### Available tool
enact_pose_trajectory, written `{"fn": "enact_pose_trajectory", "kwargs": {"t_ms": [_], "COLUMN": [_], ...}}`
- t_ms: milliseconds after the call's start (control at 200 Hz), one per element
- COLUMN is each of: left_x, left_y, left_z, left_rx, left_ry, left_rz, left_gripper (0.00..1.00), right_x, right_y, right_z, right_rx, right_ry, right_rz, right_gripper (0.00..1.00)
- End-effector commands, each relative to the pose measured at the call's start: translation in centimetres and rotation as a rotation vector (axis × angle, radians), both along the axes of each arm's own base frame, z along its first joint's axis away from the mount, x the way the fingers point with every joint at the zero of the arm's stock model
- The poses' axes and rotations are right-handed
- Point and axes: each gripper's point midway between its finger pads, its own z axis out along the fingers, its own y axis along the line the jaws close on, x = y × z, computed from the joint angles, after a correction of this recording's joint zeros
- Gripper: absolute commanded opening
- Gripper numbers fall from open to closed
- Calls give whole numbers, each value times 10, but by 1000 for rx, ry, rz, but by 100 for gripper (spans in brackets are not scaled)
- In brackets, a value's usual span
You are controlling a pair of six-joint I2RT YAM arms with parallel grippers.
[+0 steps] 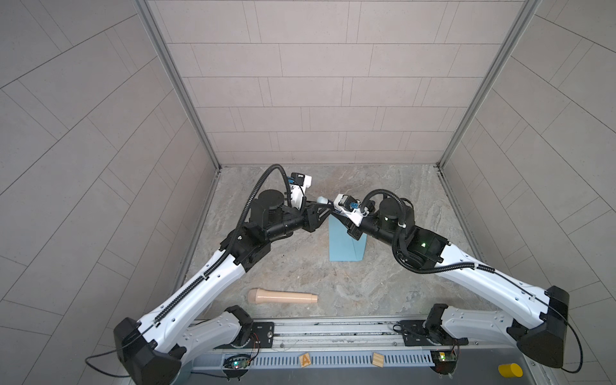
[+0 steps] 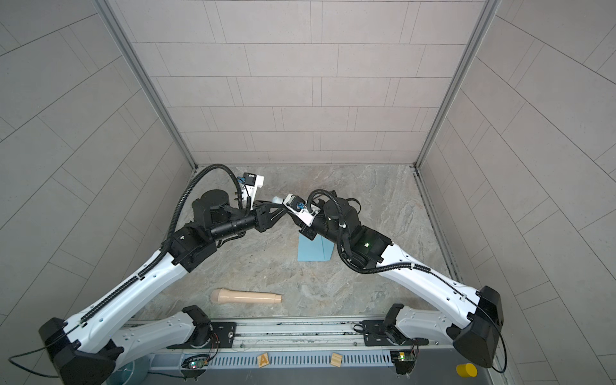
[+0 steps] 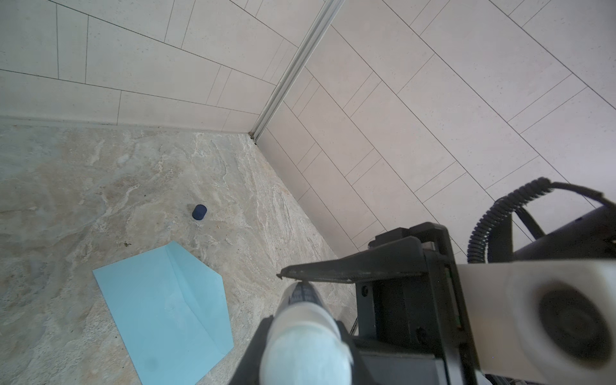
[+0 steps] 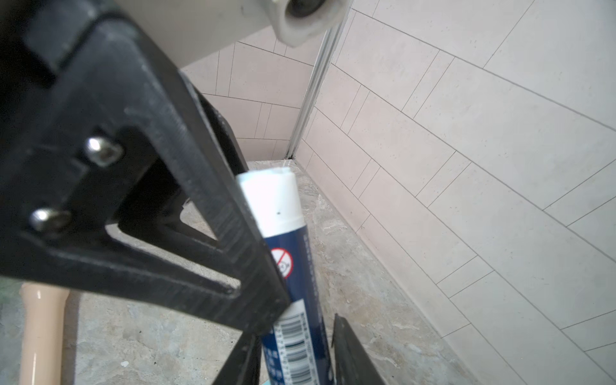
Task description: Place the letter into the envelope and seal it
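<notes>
- Envelope (image 1: 344, 248) lies flat in the middle of the table (image 1: 300, 266), partly under the right arm, and its flap looks folded out. No letter is visible; I judge it is inside.
- Step in hand, I judge: preparing glue for the seal. A dark cap (image 3: 199, 212) lies apart from the envelope.
- Left gripper (image 1: 328, 207), raised above the envelope's far end, is narrow and clamps the glue stick (image 4: 300, 283).
- Right gripper (image 4: 295, 333) reaches left, its jaws beside the stick's barcode end. I cannot tell if it grips.
- Next move: bring the white tip gently down onto the flap.
</notes>
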Motion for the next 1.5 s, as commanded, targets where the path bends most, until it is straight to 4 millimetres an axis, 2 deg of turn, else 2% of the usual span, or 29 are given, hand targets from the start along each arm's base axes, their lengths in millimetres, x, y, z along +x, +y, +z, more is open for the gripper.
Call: {"fn": "enact_pose_trajectory", "kwargs": {"t_ms": [0, 105, 165, 225, 370, 455, 520, 806, 1146, 1496], "left_x": [-1, 0, -1, -1, -4, -6, -8, -18, -17, -13], "left_y": [-1, -2, -3, -4, -2, 2, 5, 14, 15, 13], "left_z": [19, 19, 20, 20, 30, 38, 43, 56, 58, 53], "left_rx": [-42, -51, -60, -69, -127, -193, -238, -320, -338, -327], "left_ry": [-39, -39, -43, -49, -119, -178, -219, -319, -340, -330], "left_rz": [-14, -18, -20, -25, -28, -17, -8, -5, 3, 9], "left_gripper": [0, 0, 0, 9, 40, 51, 56, 57, 57, 46], "right_x": [-5, -4, -4, -4, -5, -5, -7, -15, -22, -25], "right_y": [5, 7, 9, 10, 9, 9, 10, 14, 19, 22], "right_z": [14, 15, 18, 20, 28, 32, 37, 48, 45, 47], "right_rx": [37, 54, 75, 106, 181, 228, 268, 402, 432, 444], "right_ry": [-5, 11, 25, 43, 76, 99, 115, 167, 214, 229], "right_rz": [20, 20, 21, 19, 9, 4, 12, 58, 105, 130], "right_gripper": [25, 7, 0, 0, 0, 0, 0, 0, 0, 0]}}
